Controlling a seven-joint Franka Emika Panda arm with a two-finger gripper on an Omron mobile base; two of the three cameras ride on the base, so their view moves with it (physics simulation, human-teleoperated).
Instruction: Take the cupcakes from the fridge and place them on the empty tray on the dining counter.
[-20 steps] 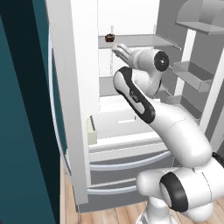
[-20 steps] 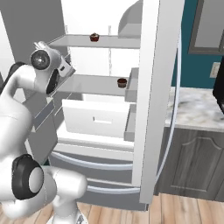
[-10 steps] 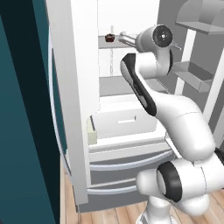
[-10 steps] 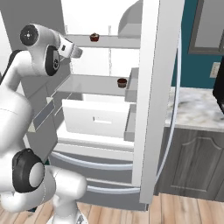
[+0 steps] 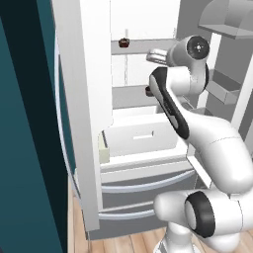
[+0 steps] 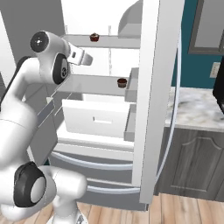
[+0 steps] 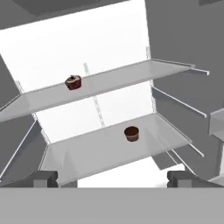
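Cupcakes are sitting in the fridge (image 6: 153, 87): one cupcake (image 7: 73, 82) on the upper shelf, another cupcake (image 7: 131, 133) mid lower shelf (image 7: 87, 153). I am holding my pincer (image 7: 113, 178) wide open, gripping nothing.

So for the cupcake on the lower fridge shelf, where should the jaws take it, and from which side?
Probably across the wrapper of the lower cupcake, coming in level from the fridge's open front. It stands upright and alone on the lower shelf, with the upper shelf overhead, so a top-down approach looks cramped. The gripper is open and not yet at it.
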